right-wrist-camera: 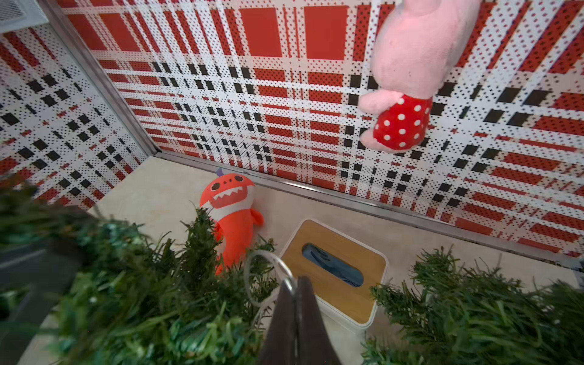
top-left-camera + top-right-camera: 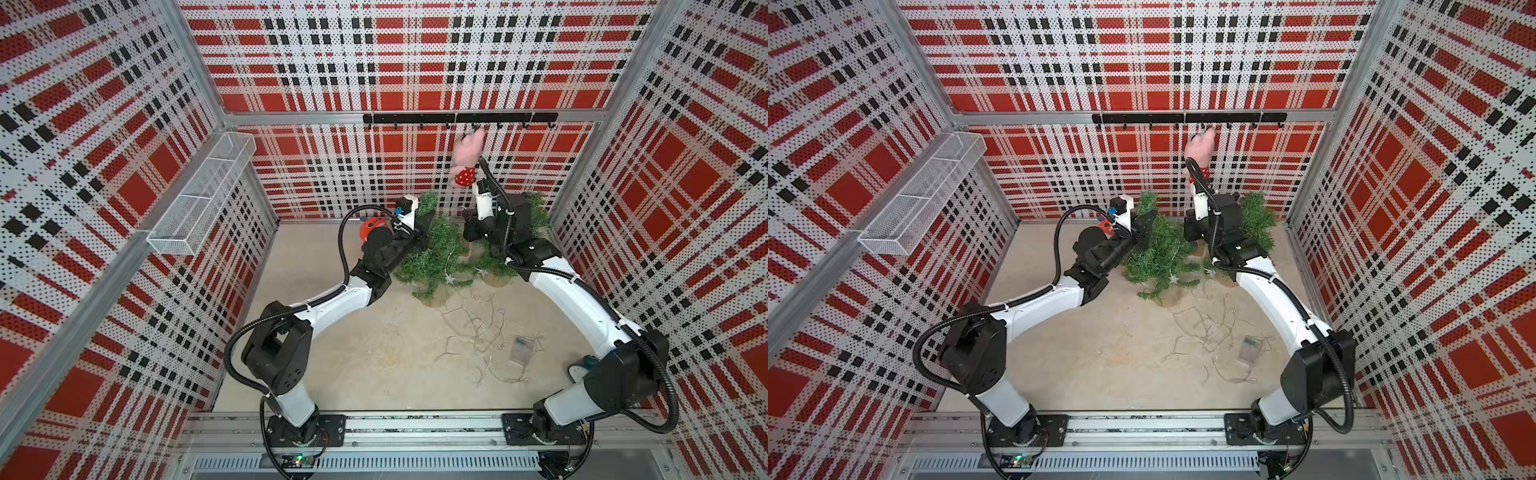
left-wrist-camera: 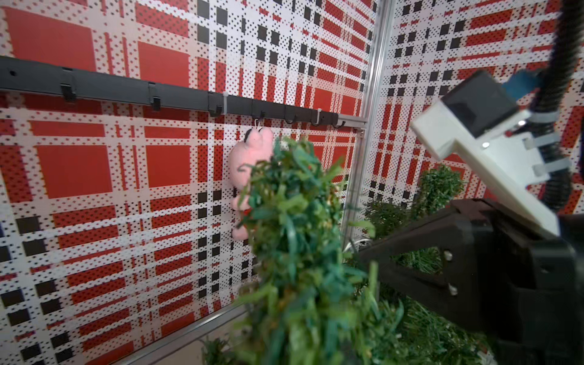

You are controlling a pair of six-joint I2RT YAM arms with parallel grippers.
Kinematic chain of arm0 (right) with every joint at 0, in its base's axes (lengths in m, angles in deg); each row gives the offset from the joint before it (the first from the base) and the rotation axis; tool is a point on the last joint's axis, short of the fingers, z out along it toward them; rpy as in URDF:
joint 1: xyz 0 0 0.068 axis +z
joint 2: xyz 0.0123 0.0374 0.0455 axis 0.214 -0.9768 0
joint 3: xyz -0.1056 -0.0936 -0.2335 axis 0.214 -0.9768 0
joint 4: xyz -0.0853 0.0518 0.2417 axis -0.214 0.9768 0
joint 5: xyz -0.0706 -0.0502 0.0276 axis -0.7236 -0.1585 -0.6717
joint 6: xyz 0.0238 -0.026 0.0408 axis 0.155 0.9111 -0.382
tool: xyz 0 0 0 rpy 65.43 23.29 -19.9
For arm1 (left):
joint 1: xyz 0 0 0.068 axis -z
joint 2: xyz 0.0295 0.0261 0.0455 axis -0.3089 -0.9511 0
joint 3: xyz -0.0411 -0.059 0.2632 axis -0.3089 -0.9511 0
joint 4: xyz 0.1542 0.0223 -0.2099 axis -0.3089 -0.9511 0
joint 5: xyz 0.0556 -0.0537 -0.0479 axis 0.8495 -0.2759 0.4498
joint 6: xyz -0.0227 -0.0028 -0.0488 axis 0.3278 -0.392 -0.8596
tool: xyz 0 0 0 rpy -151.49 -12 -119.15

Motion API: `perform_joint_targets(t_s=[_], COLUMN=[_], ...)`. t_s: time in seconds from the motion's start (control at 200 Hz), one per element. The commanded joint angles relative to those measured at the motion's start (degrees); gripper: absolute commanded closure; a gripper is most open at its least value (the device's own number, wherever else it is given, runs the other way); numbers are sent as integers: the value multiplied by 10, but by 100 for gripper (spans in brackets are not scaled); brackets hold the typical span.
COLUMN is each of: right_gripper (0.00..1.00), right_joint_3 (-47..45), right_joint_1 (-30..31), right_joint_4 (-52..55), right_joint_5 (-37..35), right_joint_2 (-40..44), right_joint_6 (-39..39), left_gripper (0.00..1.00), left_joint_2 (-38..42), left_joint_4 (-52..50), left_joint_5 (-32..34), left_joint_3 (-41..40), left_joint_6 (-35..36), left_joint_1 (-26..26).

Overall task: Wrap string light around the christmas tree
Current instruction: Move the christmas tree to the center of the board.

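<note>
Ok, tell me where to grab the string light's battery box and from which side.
I'd take the battery box across its narrow width, coming straight down from above: it lies flat on the table, clear of the tree, probably too low for a sideways grip. Loose wire lies beside it.

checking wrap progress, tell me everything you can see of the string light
The string light is a thin pale wire with small star lights and a clear battery box. Most lies tangled on the table before the christmas tree; a strand runs up into the branches, and a loop is pinched in the shut right gripper.
</note>
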Motion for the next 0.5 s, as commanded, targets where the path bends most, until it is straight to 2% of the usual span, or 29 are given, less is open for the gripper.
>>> perform_joint_targets(t_s=[0.0,0.23,0.496], right_gripper=[100,100,100], right_joint_3=[39,70,82], right_joint_1=[43,99,165], right_joint_4=[14,24,12], right_joint_5=[13,26,31], right_joint_2=[14,12,-15], right_joint_6=[13,-5,-21], left_gripper=[100,100,100], left_joint_2=[60,174,315], left_joint_4=[-31,-152,-219], left_joint_5=[-3,24,30], left_joint_3=[2,-30,-119], left_joint_6=[0,57,57], left_joint_1=[-14,-34,-80])
